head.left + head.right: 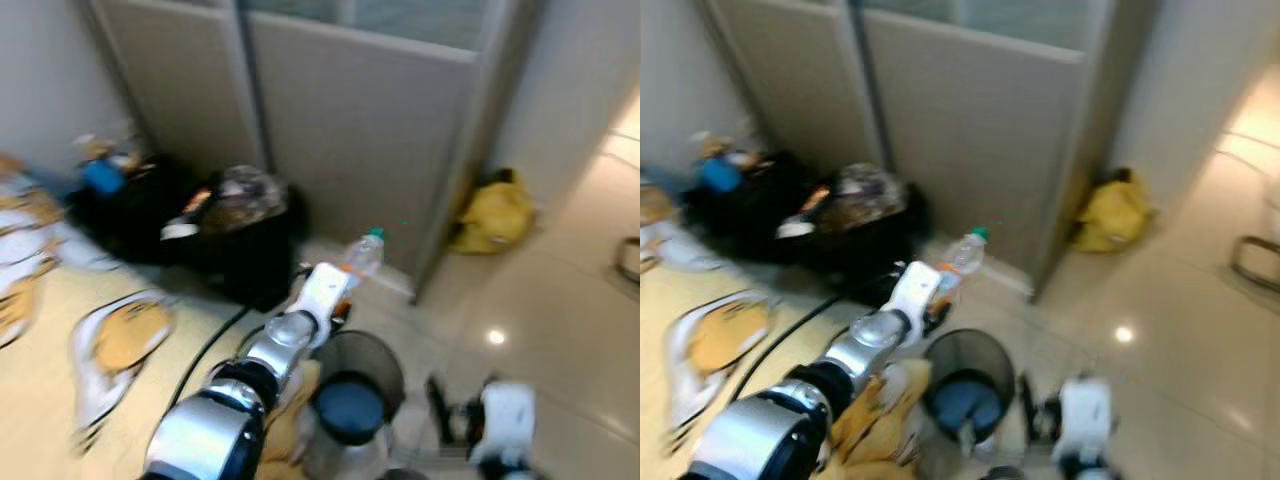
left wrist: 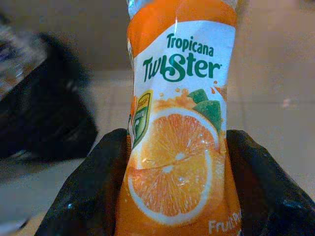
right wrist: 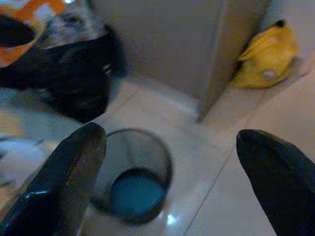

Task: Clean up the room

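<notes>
My left gripper (image 2: 177, 167) is shut on a plastic bottle (image 2: 179, 123) with an orange Tropicana Twister label; its black fingers (image 2: 91, 191) press both sides. In the eye views the bottle (image 1: 362, 256), teal cap up, is held out above the floor just beyond a dark mesh waste bin (image 1: 352, 385) with a blue bottom. My right gripper (image 3: 172, 142) hangs open and holds nothing, with the bin (image 3: 135, 187) below and between its fingers (image 3: 64, 182). It shows at the lower right (image 1: 450, 412), beside the bin.
Black rubbish bags (image 1: 235, 225) lie against a grey partition (image 1: 350, 120). A yellow bag (image 1: 495, 215) sits past the partition's corner. A yellow-and-white printed cloth and a black cable (image 1: 205, 350) lie on the floor at left. The tiled floor to the right is open.
</notes>
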